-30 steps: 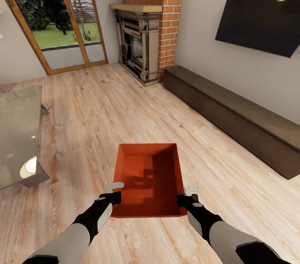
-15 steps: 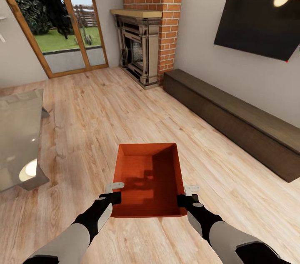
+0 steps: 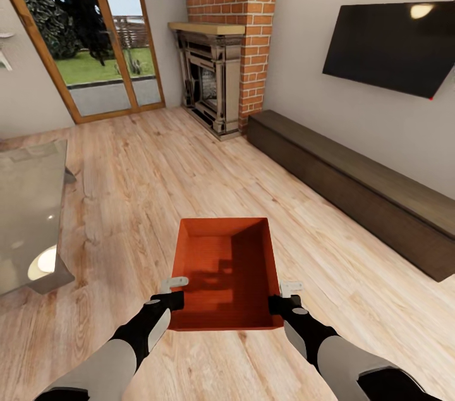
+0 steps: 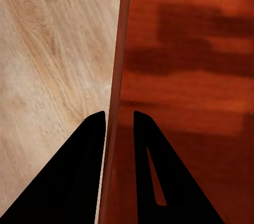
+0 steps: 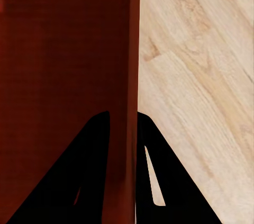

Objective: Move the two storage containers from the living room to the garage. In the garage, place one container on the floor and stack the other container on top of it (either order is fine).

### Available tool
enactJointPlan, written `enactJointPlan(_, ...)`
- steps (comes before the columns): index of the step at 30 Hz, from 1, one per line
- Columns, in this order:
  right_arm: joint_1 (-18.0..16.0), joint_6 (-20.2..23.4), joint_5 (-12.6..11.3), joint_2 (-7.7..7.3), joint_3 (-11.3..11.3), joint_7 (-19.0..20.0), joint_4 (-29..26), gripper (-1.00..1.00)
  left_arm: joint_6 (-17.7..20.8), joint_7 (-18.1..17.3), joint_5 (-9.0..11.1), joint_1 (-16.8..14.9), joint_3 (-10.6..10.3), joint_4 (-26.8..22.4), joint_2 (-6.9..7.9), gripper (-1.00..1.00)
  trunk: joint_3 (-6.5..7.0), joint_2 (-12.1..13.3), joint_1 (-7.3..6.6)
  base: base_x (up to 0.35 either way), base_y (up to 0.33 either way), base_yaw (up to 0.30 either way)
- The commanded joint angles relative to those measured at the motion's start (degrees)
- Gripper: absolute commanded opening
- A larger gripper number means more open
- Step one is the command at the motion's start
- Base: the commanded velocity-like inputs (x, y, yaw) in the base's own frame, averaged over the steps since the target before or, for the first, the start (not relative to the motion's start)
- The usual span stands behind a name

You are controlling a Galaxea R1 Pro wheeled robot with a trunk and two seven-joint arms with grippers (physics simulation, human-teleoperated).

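Arms in grey and black reach up from the bottom edge of the head view, each clamped on a side wall of a red-orange storage container (image 3: 224, 274) held at lower centre of the frame, above the light wood plank floor (image 3: 158, 179) of the living room. The left end effector (image 3: 175, 291) grips the container's left wall near its closest corner; the left wrist view shows one dark finger (image 4: 79, 171) outside the thin wall and the other inside, closed tight on the rim of the storage container (image 4: 185, 75). The right end effector (image 3: 284, 295) holds the opposite wall the same way, and in the right wrist view its fingers (image 5: 84, 171) straddle the wall of the storage container (image 5: 63, 49), with plank flooring beyond. The bin is open-topped and empty, and shadows fall across its bottom. At the left edge of the head view sits a grey glass-topped table (image 3: 28, 205). Along the right side, a long dark low cabinet (image 3: 354, 192) runs against the beige wall beneath a black wall-mounted screen (image 3: 388, 47). Farther off, at top centre, a brick fireplace (image 3: 218, 66) with a pale mantel rises, and at upper left wood-framed glass doors (image 3: 95, 34) look onto grass and trees.
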Motion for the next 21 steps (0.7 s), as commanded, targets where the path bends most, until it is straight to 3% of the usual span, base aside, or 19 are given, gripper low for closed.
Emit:
enactJointPlan(1,-0.01,-0.22,-0.96,-0.03,0.08,-0.32,0.24,-1.0,-0.12,1.07,-0.95,-0.05,0.78,-0.33,0.21,-1.0,0.04,-0.04,0.01,0.0,0.0,-0.008)
enactJointPlan(21,-0.01,-0.22,-0.96,-0.06,0.08,-0.32,0.24,-1.0,-0.12,1.07,-0.95,-0.05,0.78,-0.33,0.21,-1.0,1.86,-0.04,0.01,0.0,0.0,-0.001)
